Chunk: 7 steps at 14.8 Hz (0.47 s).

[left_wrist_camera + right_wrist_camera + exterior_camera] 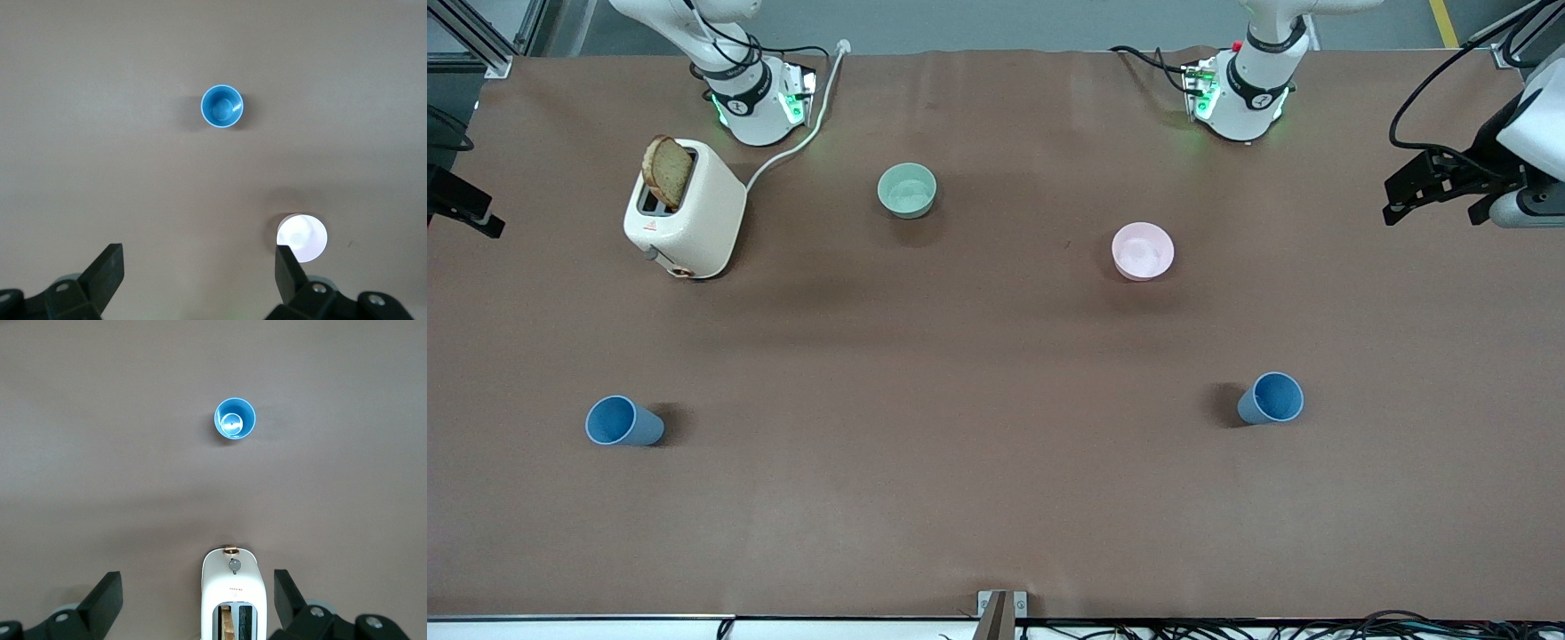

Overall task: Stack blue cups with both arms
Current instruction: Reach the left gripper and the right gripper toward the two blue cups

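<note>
Two blue cups stand upright, mouth up, on the brown table. One cup (624,421) is toward the right arm's end and shows in the right wrist view (235,419). The other cup (1271,397) is toward the left arm's end and shows in the left wrist view (222,106). My left gripper (1433,212) hangs high at the left arm's end of the table, open and empty (198,277). My right gripper (467,209) is high at the right arm's end, partly cut off in the front view, open and empty (198,600), above the toaster.
A cream toaster (685,209) with a slice of toast in it stands near the right arm's base, its cord running toward that base. A pale green bowl (907,190) and a pink bowl (1143,251) sit farther from the front camera than the cups.
</note>
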Each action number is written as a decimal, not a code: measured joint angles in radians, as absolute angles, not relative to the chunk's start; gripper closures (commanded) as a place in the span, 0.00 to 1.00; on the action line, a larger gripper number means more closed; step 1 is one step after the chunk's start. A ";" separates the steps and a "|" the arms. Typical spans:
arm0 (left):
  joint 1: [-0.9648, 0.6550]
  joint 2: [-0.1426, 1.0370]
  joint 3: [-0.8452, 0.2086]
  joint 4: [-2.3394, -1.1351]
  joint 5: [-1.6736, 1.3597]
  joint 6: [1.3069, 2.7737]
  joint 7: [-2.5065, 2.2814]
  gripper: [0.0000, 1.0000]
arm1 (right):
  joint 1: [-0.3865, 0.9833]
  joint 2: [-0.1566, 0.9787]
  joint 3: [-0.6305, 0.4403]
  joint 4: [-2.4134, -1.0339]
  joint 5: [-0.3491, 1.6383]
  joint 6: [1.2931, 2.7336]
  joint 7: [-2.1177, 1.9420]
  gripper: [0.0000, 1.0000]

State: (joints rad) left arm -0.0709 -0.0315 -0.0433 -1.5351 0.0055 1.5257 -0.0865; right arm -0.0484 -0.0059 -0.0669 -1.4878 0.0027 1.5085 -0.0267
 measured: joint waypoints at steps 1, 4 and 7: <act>-0.072 -0.031 -0.043 -1.535 0.005 1.522 -0.085 0.00 | -0.048 -0.005 -0.067 -1.488 0.003 1.510 -0.027 0.00; -0.074 -0.023 -0.043 -1.533 0.005 1.509 -0.080 0.00 | -0.048 -0.003 -0.067 -1.488 0.003 1.515 -0.027 0.00; -0.071 0.046 -0.040 -1.532 0.001 1.546 -0.062 0.00 | -0.049 -0.002 -0.067 -1.488 0.003 1.518 -0.027 0.00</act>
